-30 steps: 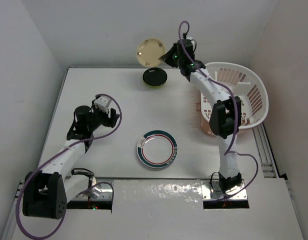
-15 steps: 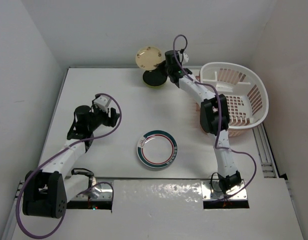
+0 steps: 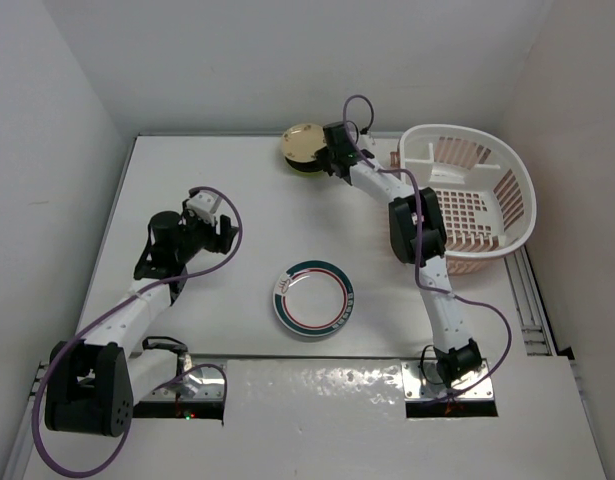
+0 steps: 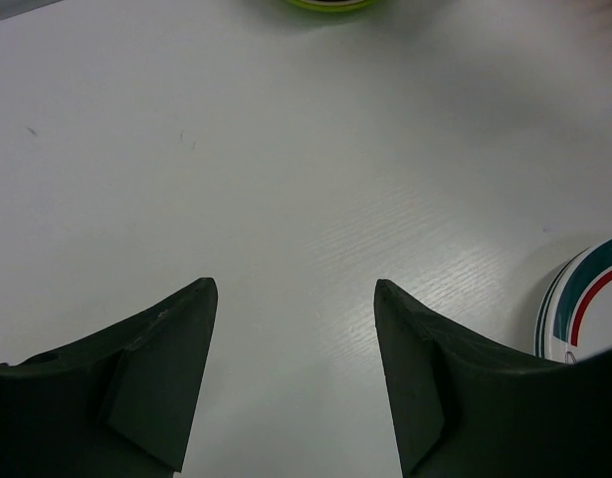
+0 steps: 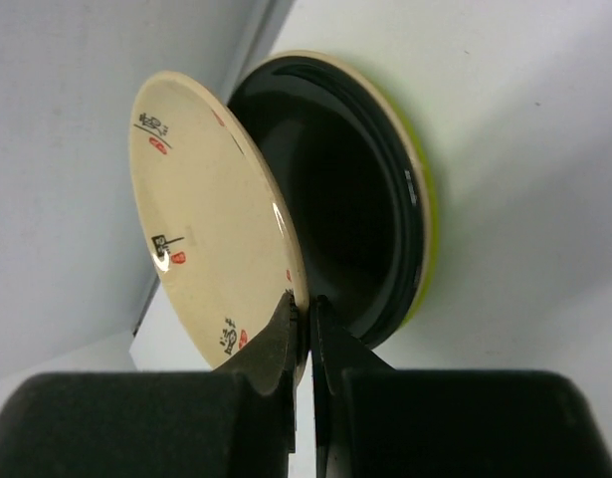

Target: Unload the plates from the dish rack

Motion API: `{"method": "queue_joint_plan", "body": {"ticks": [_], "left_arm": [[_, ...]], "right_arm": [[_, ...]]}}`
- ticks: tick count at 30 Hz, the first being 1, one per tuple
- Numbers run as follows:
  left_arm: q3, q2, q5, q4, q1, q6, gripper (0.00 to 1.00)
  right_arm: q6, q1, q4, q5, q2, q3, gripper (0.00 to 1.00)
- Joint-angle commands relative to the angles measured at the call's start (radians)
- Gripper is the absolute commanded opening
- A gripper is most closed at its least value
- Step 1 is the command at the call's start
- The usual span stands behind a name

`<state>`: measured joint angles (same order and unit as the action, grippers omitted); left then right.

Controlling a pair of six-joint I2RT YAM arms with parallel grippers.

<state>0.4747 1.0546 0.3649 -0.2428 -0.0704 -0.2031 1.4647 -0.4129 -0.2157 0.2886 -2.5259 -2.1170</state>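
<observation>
Level the tan plate (image 5: 211,219) pinched in your right gripper (image 5: 307,309), then lower it onto the black plate just beyond.

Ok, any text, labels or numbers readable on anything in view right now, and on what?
No text is legible anywhere.
Tan plate, pinched in the right tool: small black and red marks on its face, too blurred to read.
Green-red rimmed plate: small dark mark at its rim, too small to read.
</observation>
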Motion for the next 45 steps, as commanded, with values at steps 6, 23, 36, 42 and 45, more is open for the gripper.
{"method": "queue_joint_plan", "body": {"ticks": [6, 23, 36, 42, 45], "left_arm": [[-0.005, -0.015, -0.021, -0.027, 0.001, 0.008, 0.62], [-0.004, -0.001, -0.037, -0.032, 0.001, -0.013, 0.63], [0.008, 0.013, -0.049, -0.039, 0.001, -0.018, 0.63], [0.025, 0.013, -0.079, -0.052, 0.001, 0.001, 0.63], [0.039, 0.013, -0.107, -0.055, 0.001, 0.007, 0.63]], "right_arm": [[0.045, -0.006, 0.007, 0.021, 0.018, 0.003, 0.05], [-0.150, -0.006, -0.049, -0.062, 0.042, -0.053, 0.64], [-0.453, -0.046, -0.185, -0.137, 0.149, -0.061, 0.99], [-0.818, -0.053, -0.220, -0.287, 0.337, 0.005, 0.99], [-1.113, -0.053, -0.374, -0.325, 0.430, 0.000, 0.99]]}}
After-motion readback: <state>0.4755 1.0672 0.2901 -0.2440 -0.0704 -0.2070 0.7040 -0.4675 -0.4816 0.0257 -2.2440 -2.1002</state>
